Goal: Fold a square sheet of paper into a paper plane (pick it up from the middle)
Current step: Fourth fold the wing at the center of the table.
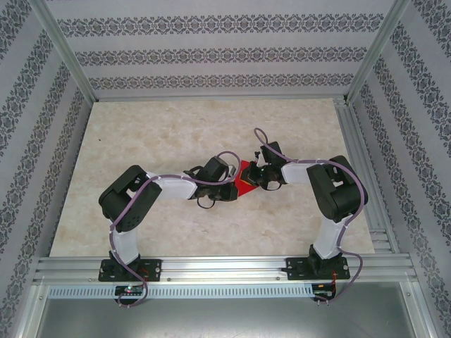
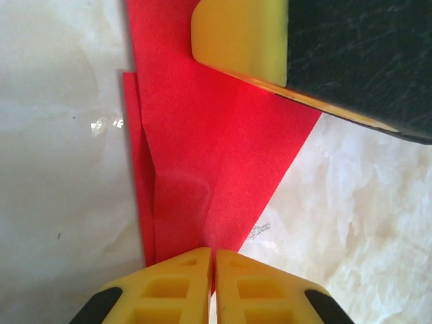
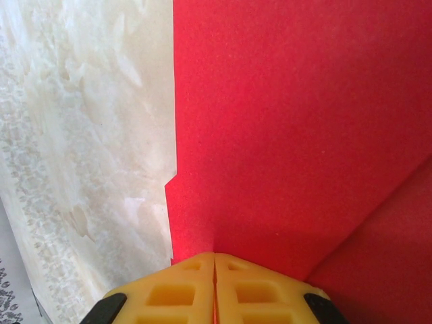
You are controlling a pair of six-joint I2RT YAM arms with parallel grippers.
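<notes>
Mid-table, between the two arms: a small bright red folded paper plane (image 1: pixel 244 182), a pointed triangle lying on the pale marble-patterned tabletop (image 1: pixel 141 141). Both wrists converge on it from opposite sides.

Left gripper (image 2: pixel 211 264): yellow fingers pressed together, jaws narrow, a red edge of the plane nipped between the tips. Layered folds show ahead of it: a stepped flap on the left side, a soft crease up the middle, a slanting free edge on the right.

Right gripper (image 3: pixel 214 260): jaws likewise down to a slit, pinching the red sheet at its edge. A raised flap angles up at lower right. One of its yellow pads (image 2: pixel 236 40) shows from the left wrist, over the paper's far end; contact unclear.

Judgement: folding looks largely done, with the dart outline and wing layers present. Probably left: firming the last creases, then letting go cleanly.
</notes>
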